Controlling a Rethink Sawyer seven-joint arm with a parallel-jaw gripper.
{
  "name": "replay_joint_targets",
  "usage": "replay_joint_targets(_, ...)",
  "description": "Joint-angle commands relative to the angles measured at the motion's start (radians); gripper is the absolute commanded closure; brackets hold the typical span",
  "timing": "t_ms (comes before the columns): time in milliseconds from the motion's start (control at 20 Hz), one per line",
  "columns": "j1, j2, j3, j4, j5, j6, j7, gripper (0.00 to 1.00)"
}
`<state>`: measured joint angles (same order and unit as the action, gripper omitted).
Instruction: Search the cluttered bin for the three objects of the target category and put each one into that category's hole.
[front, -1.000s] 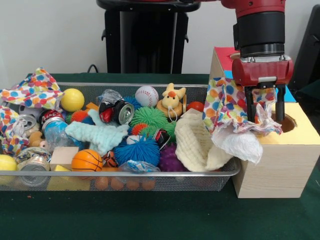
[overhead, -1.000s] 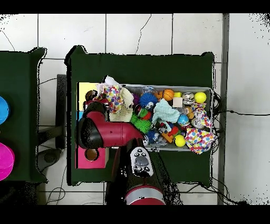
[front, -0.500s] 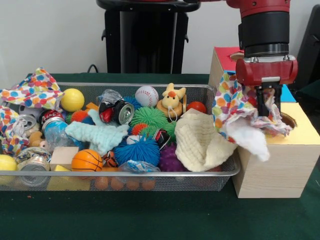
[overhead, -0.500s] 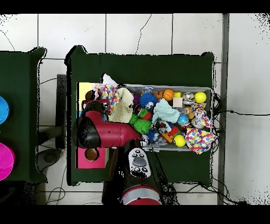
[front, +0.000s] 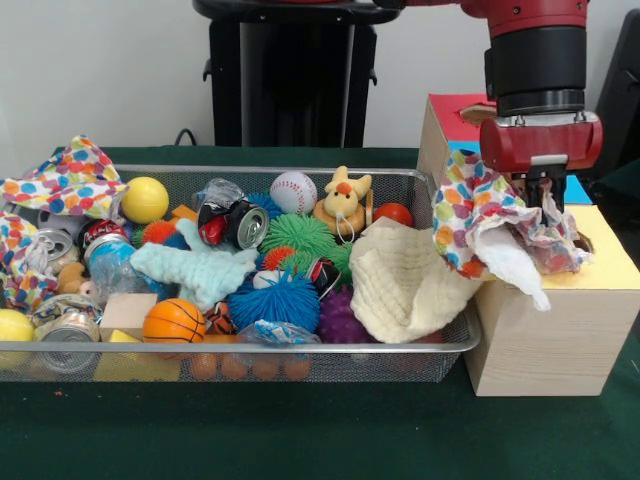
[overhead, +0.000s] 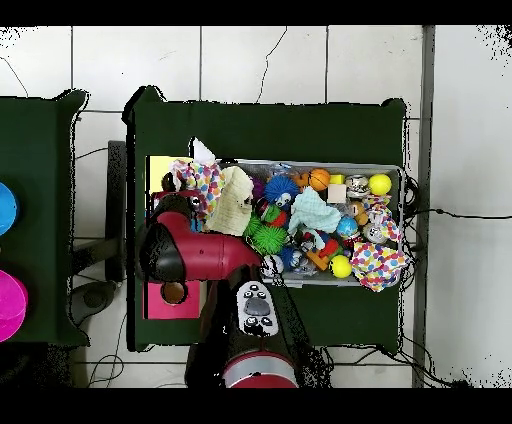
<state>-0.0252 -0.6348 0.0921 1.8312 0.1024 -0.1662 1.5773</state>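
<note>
My gripper (front: 543, 197) hangs over the yellow top of the wooden box (front: 560, 330), right beside the wire bin (front: 300, 352). It is shut on a polka-dot cloth (front: 478, 212) with a white lining. The cloth drapes over the box's left edge and covers most of the hole (front: 584, 242). From above, the same cloth (overhead: 203, 182) lies on the yellow box section (overhead: 158, 172), and the red arm (overhead: 195, 255) hides the gripper. A cream knitted cloth (front: 395, 280) slumps over the bin's right end. A second polka-dot cloth (front: 65, 180) hangs at the bin's left end.
The bin is crammed with balls, crushed cans, spiky rubber balls, a light teal cloth (front: 195, 270) and a yellow plush animal (front: 342, 200). Behind the yellow box section are blue and red sections (front: 455, 110); the red one has its own hole (overhead: 173, 292).
The gripper has moved only slightly right with the polka-dot cloth, which still hangs over the box beside the bin's edge.
</note>
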Motion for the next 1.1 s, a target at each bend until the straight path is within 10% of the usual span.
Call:
replay_joint_targets(50,0.053,-0.019,-0.057,0.052,0.090,0.197,0.212,1.00)
replay_joint_targets(1100,0.222,-0.108,-0.237,-0.068,0.143,0.444,0.226,1.00)
